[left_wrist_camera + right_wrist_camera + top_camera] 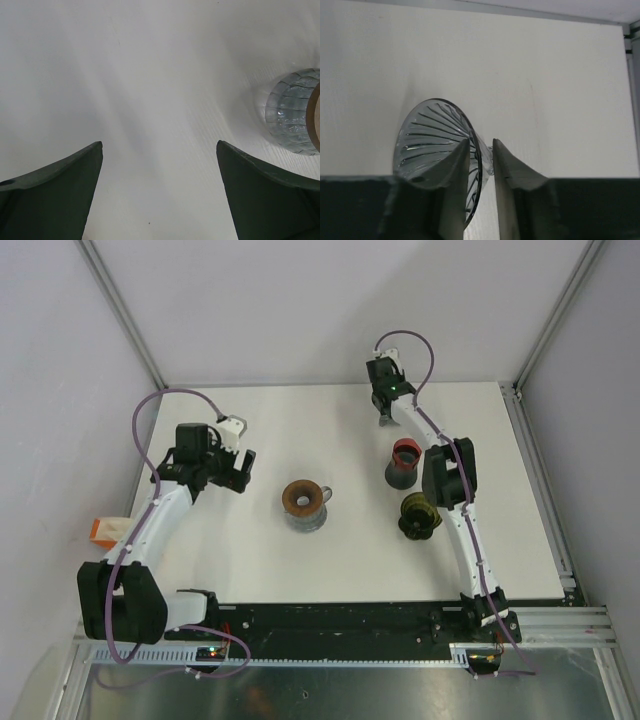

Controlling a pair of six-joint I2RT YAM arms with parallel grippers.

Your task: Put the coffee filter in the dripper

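**Dripper** [299,497]: a ribbed glass vessel [305,518] with a brown funnel-shaped collar; it stands upright near the middle of the surface. In the left wrist view only a brown sliver of the collar shows at the right border [316,117], beside the vessel's ribbed wall [292,112].

**Coffee filter** [427,135]: clear cone with spiral ribs, lying on its side near the far edge of the surface and well apart from the dripper. Nothing shows inside it.

**Right claw** [481,142]: at the far edge in the top view [384,420]. Its fingers are drawn in to a narrow gap that straddles the filter's rim, one finger [457,165] over the cone's mouth, the other outside the wall. Whether they pinch the cone cannot be told.

**Left claw** [243,470]: released, jaws spread wide [159,144]. It is left of the glass vessel and holds nothing, with bare surface between its fingers.

**Surface** [300,430]: white matt board, with both arm bases along its near edge.

**Room**: plain pale walls [300,310] on three sides, with aluminium frame rails [120,310] at the corners.

**Dark cup** [404,462]: upright beside the right arm, with a red rim and a dark interior. Its contents cannot be made out.

**Dark ribbed item** [418,515]: just nearer than the cup and partly under the right arm. Its kind is unclear.

**Orange object** [104,530]: past the left edge of the surface.
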